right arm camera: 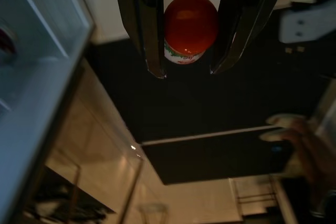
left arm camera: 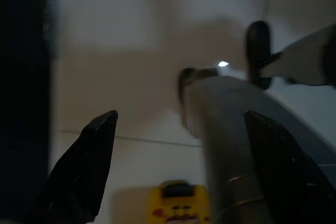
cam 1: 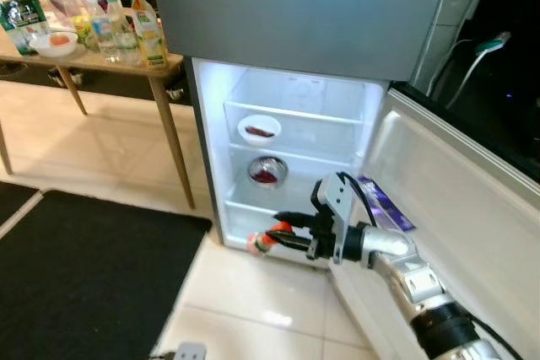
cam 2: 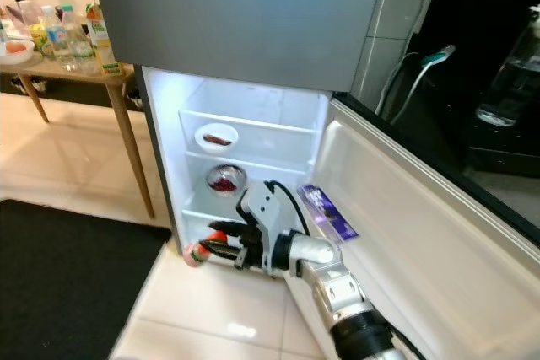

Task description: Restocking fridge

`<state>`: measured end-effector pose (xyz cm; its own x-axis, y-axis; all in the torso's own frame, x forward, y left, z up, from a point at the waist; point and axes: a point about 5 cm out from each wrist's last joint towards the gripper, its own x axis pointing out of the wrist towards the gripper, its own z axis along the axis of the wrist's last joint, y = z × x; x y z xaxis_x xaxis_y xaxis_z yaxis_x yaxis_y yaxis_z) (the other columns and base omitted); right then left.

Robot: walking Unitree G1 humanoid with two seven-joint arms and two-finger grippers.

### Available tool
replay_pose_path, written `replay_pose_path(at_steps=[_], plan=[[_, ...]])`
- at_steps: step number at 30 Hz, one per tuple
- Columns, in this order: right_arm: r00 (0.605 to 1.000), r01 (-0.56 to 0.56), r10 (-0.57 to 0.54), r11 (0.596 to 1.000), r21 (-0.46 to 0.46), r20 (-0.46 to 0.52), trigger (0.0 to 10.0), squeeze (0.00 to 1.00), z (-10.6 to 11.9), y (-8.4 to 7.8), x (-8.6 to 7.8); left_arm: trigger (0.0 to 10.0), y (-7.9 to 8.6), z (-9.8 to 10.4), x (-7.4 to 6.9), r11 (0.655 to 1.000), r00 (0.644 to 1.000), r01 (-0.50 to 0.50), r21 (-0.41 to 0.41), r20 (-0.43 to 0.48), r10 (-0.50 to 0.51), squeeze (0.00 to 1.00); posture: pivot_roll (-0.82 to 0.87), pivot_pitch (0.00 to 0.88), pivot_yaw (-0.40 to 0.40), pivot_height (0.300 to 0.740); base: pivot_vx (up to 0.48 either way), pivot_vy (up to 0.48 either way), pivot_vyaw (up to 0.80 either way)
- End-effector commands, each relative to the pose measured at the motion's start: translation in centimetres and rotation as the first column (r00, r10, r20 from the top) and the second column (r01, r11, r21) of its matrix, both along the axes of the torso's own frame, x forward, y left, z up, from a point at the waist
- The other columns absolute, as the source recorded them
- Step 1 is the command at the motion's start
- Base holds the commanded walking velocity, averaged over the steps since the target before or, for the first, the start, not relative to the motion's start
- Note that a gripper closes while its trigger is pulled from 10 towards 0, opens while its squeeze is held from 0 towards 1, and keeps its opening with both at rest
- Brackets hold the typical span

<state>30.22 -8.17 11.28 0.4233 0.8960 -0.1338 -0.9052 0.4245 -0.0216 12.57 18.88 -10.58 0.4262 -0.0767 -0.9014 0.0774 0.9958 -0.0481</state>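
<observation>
A small red-capped bottle is clamped between the two black fingers of the right gripper, held lying sideways so its cap end points toward the wrist and it can slide in lengthwise. The gripper sits low at the mouth of the open fridge, level with the bottom shelf, which looks like the spot it is headed for. Above the gripper, inside the lit compartment, a metal bowl holds something dark red, and higher up a white bowl rests on the second shelf from the top. Just behind the gripper, toward the arm, the open door carries a purple packet in its rack. Far off to the gripper's left, a wooden table holds more bottles and cartons waiting to be stocked. The left gripper hangs idle over pale floor tiles, its fingers spread apart and holding nothing.
</observation>
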Motion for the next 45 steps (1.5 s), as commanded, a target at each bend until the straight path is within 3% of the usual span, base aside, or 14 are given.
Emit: replay_pose_path(at_steps=[1, 8, 23, 29, 37, 45], plan=[[1.000, 0.019, -0.019, 1.000, 0.002, 0.020, 10.0, 0.00, 0.5, 0.2, 0.5, 10.0, 0.2, -0.2, -0.7, 1.000, 1.000, 0.004, 0.003, -0.025, -0.004, 0.00, -0.11, 0.000, -0.011, 0.740, 0.259, 0.000, 0.00], [0.999, 0.050, -0.050, 0.999, -0.007, 0.016, 10.0, 0.00, 0.5, 0.1, 0.9, 10.0, 0.1, -0.2, -0.6, 1.000, 1.000, 0.005, 0.000, -0.022, -0.005, 0.00, -0.11, 0.000, -0.010, 0.740, 0.261, 0.000, 0.00], [0.996, 0.085, -0.085, 0.996, 0.000, -0.002, 10.0, 0.00, 0.6, -0.3, 1.4, 10.0, 0.1, -0.2, -0.8, 1.000, 1.000, 0.004, 0.000, -0.027, -0.004, 0.00, -0.11, 0.000, -0.012, 0.740, 0.253, 0.000, -0.75], [0.996, 0.083, -0.083, 0.996, 0.019, 0.019, 10.0, 0.00, 1.0, -0.4, 1.5, 10.0, 0.0, -0.2, -0.8, 1.000, 1.000, 0.005, 0.001, -0.028, -0.005, 0.00, -0.11, 0.000, -0.012, 0.740, 0.247, 0.000, 0.00], [0.996, -0.071, 0.066, 0.995, 0.067, 0.066, 10.0, 0.00, 1.7, 0.0, 0.1, 10.0, 0.1, -0.2, -0.8, 1.000, 1.000, 0.008, 0.002, -0.029, -0.008, 0.00, -0.11, 0.000, -0.010, 0.740, 0.255, 0.000, 0.19], [0.991, -0.127, 0.124, 0.990, 0.068, 0.053, 10.0, 0.00, 1.5, 0.2, -0.6, 10.0, 0.1, -0.2, -0.7, 1.000, 1.000, 0.013, 0.004, -0.027, -0.013, 0.00, -0.11, 0.000, -0.010, 0.740, 0.291, 0.000, 0.77]])
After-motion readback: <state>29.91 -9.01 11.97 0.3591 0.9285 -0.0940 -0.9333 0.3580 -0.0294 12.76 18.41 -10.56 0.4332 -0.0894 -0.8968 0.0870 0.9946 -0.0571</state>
